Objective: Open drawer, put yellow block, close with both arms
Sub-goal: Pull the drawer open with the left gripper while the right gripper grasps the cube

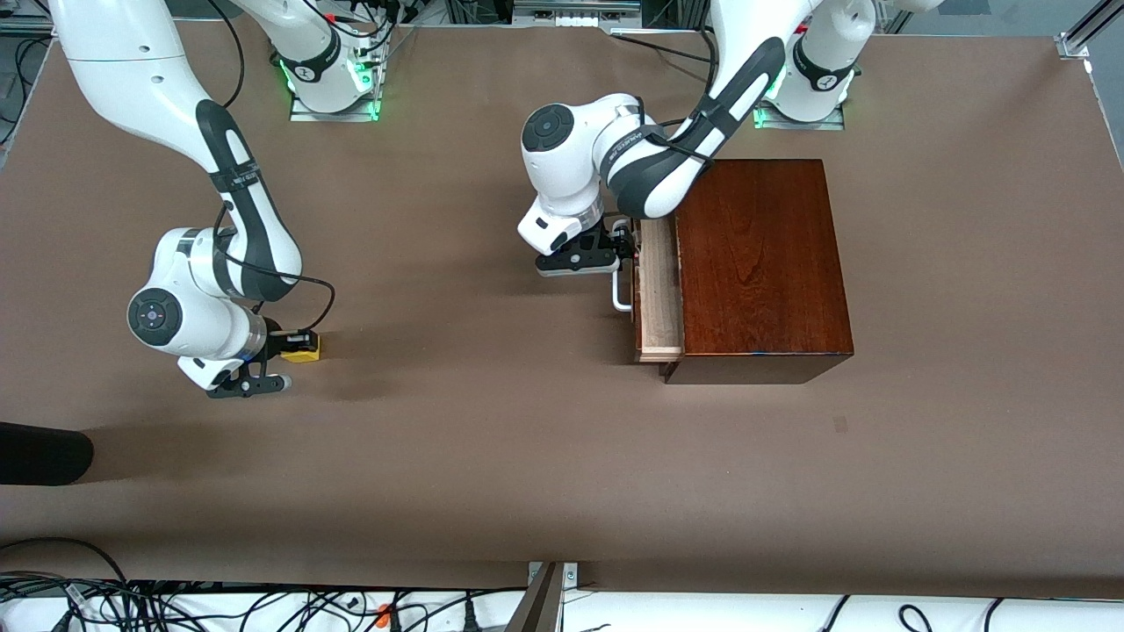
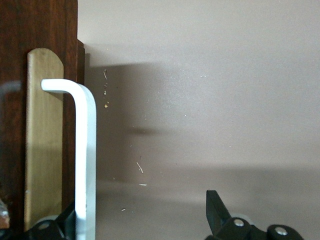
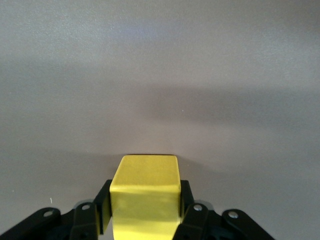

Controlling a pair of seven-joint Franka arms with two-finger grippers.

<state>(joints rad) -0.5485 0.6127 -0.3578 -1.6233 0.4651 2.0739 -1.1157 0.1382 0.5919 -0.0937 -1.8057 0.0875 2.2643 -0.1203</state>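
Front view shows the yellow block [image 1: 303, 348] nearest the camera of the task's things, low at the brown desk [image 1: 492, 456], toward the right arm's end. The right pincer [image 1: 294, 344] is clamped on it: in the right wrist view, the black fingers [image 3: 102, 212] press against both side faces of the yellow block [image 3: 145, 195], with bare desk [image 3: 160, 75] spreading past it. Whether the block rests on the desk or sits just above it cannot be told.

Farther from the camera, toward the left arm's end, stands the dark reddish-brown wooden box [image 1: 760, 268]. Its drawer [image 1: 659, 294] is pulled partly out toward the right arm's end, so a strip of the pale tray shows between the box and the dark front panel. The white handle [image 1: 620, 290] stands out from that front.

The left pincer [image 1: 622, 250] is at the handle, at its end farther from the camera. In the left wrist view, the white bar of the handle [image 2: 85, 165] runs down between the spread fingers: one finger [image 2: 217, 212] stands well apart from the bar, while the other, at the picture's lower edge, sits just beside it. The pincer is apart, not clamped on the bar. The drawer's front [image 2: 45, 140] shows alongside the bar.
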